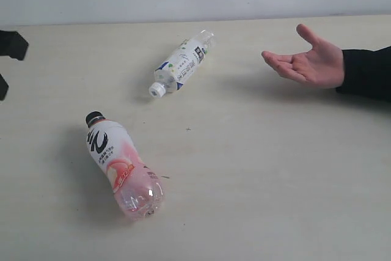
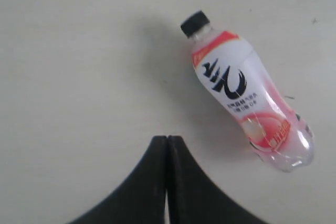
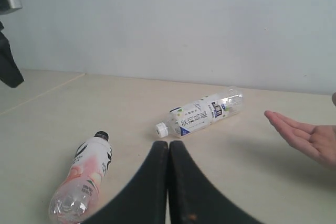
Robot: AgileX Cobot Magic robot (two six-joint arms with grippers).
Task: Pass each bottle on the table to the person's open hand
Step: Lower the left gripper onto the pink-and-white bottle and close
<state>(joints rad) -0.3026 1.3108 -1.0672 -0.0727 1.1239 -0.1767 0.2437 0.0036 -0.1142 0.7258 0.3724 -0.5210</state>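
Two bottles lie on their sides on the beige table [image 1: 263, 169]. The pink-white bottle [image 1: 121, 163] [image 2: 248, 94] [image 3: 84, 176] with a black cap is at the front left. The white-label bottle [image 1: 181, 64] [image 3: 202, 115] with a white cap lies farther back near the middle. A person's open hand [image 1: 308, 62] [image 3: 310, 139] hovers palm up at the right. My left gripper [image 2: 167, 139] is shut and empty above bare table beside the pink bottle. My right gripper [image 3: 169, 144] is shut and empty, short of both bottles.
A black part of the left arm [image 1: 11, 47] shows at the exterior view's left edge. The person's dark sleeve [image 1: 368, 71] reaches in from the right. A pale wall [image 3: 173, 24] stands behind the table's far edge.
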